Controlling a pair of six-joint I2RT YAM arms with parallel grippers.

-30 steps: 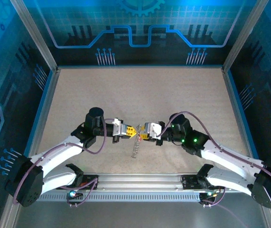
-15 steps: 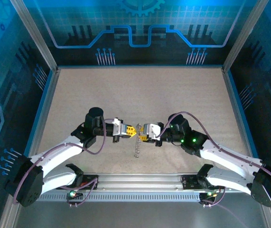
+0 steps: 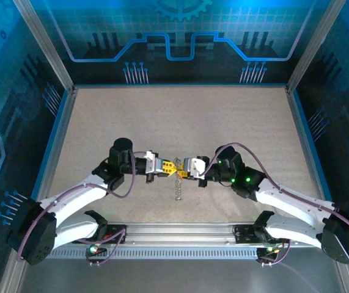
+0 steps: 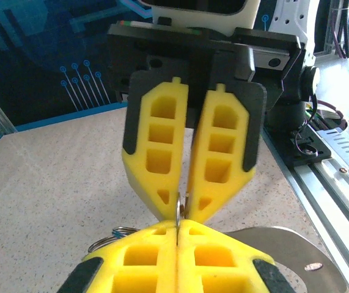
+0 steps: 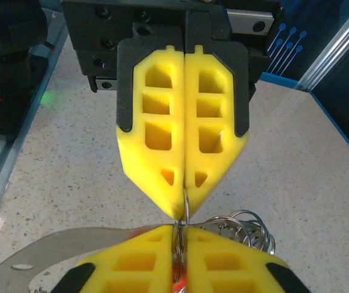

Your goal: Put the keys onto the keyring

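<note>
Left tool (image 3: 170,166) clamps the keyring (image 5: 242,221); right tool (image 3: 185,171) pinches a thin piece of metal (image 5: 175,285) at it. Threading looks underway, neither key confirmed on.

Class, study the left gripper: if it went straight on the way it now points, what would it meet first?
The right gripper, almost at once. The left gripper points at it tip to tip, with only thin metal of the keyring between the two, judging by the wrist views.
</note>
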